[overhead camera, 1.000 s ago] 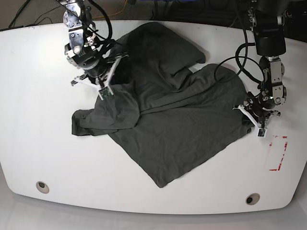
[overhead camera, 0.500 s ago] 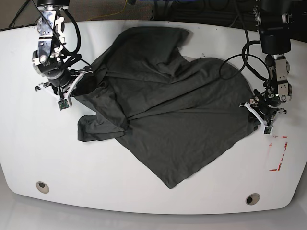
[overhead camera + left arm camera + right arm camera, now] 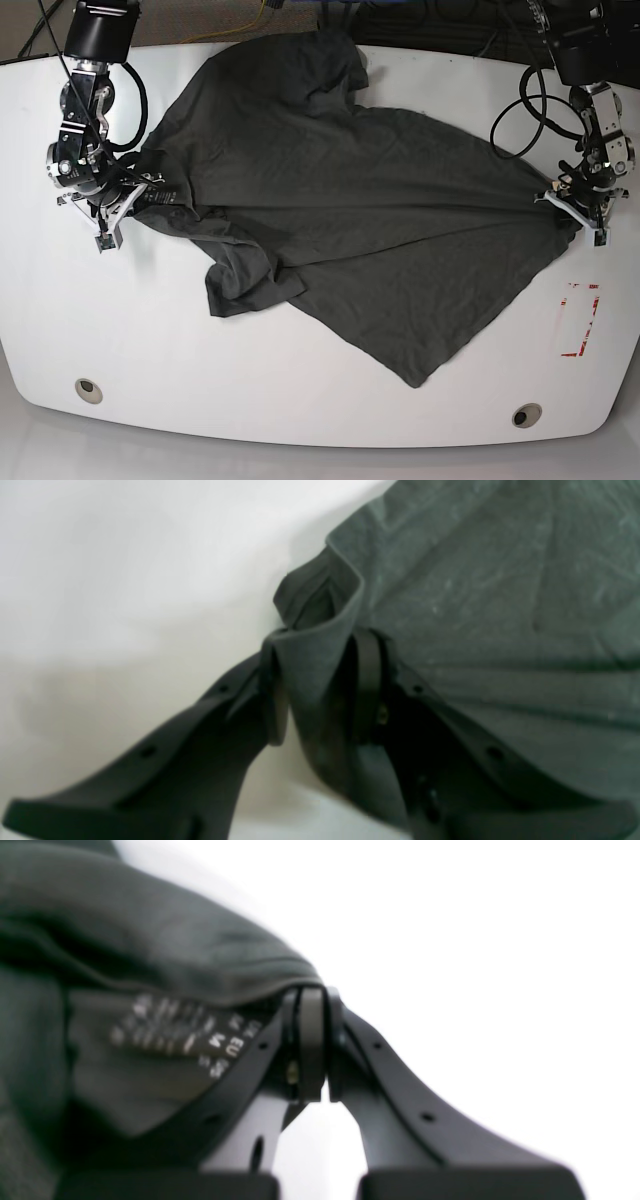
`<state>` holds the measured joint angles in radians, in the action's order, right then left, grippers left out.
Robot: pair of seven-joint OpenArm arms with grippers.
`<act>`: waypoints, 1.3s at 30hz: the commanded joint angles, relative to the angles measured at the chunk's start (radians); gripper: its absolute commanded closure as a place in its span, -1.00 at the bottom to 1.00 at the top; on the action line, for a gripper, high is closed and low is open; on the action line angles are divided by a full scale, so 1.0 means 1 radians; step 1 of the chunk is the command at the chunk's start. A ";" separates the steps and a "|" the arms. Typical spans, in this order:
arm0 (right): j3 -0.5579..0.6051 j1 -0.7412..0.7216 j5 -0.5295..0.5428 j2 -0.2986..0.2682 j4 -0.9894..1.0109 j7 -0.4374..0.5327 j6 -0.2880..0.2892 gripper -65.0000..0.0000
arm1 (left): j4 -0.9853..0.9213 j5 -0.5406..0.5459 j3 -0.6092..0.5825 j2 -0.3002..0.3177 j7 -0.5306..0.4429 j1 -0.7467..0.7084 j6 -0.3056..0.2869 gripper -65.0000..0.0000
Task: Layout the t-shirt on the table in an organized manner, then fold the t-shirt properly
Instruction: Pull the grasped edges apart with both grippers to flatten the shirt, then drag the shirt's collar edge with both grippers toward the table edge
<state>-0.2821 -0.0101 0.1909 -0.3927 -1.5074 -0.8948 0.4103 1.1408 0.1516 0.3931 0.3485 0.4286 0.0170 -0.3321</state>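
The dark grey t-shirt lies wrinkled across the white table, pulled taut between my two grippers. At the base view's right, my left gripper is shut on a folded bit of the shirt's edge; its fingers pinch the cloth. At the base view's left, my right gripper is shut on the shirt beside the pale printed neck label, with the jaws pressed together. One sleeve lies bunched at the front left.
A red tape rectangle marks the table at the right. Two round grommets sit near the front edge. Black cables hang by the arm at the back right.
Both grippers have moved apart, the right one to the view's left and the left one to the view's right, and the shirt between them has spread wider and flatter.
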 commanded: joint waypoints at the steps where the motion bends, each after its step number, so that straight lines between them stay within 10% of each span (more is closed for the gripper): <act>1: 0.010 -0.063 -0.011 -0.048 0.075 0.038 -0.006 1.00 | 0.035 -0.051 0.033 0.011 0.075 -0.056 0.015 0.51; 6: 0.047 -0.123 -0.011 -0.070 0.179 0.059 -0.006 0.91 | 0.123 -0.048 0.097 0.007 0.095 -0.137 0.015 0.51; 21: -0.072 -0.031 -0.001 0.038 -0.154 -0.125 -0.006 -0.55 | 0.304 -0.051 0.177 -0.079 0.151 -0.246 0.014 0.51; 39: -0.243 0.236 0.226 0.312 -0.440 -0.189 0.028 -0.63 | 0.302 -0.051 0.172 -0.095 0.151 -0.242 0.014 0.51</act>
<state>-0.5034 0.2153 0.3676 -0.0746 -1.9282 -1.1255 0.4416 1.4380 0.1085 0.5674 0.2470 0.5533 -0.2241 -0.3138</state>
